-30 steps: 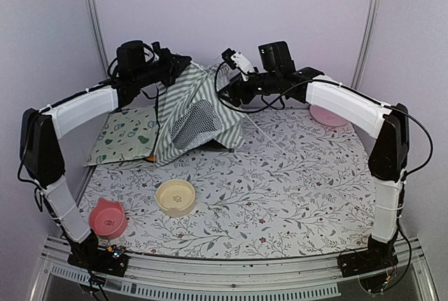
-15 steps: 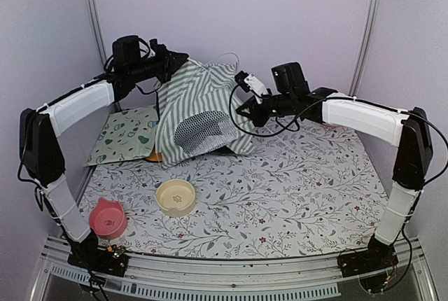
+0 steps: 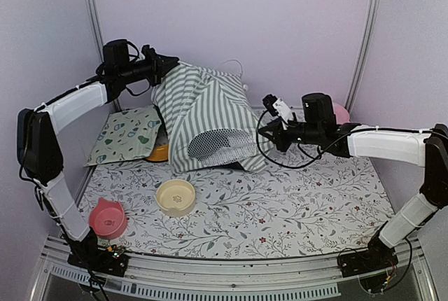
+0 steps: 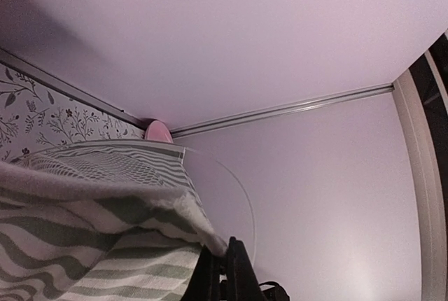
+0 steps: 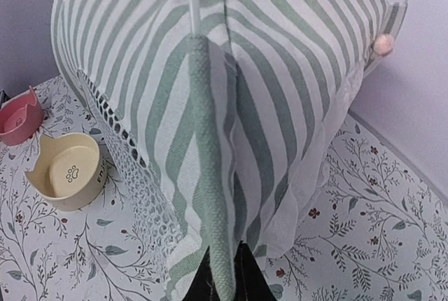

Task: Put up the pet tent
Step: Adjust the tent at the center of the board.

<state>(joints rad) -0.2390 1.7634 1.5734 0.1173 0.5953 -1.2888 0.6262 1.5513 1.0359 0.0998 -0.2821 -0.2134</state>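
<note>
The pet tent is a grey-green and white striped fabric shape with a lace panel, stretched between both arms at the back of the table. My left gripper is shut on the tent's top left edge. In the left wrist view the fabric runs into the closed fingers, and a thin white pole arcs above. My right gripper is shut on the tent's lower right side. The right wrist view shows my fingers pinching a green seam sleeve of the tent.
A cream bowl and a pink cat-ear bowl stand at the front left. The cream printed mat lies left of the tent, with a yellow dish at the tent's left foot. Another pink bowl sits behind the right arm.
My right gripper has shut on the tent's side and moved right and nearer, drawing the fabric wide. The left gripper has shifted left with the top edge still in it.
</note>
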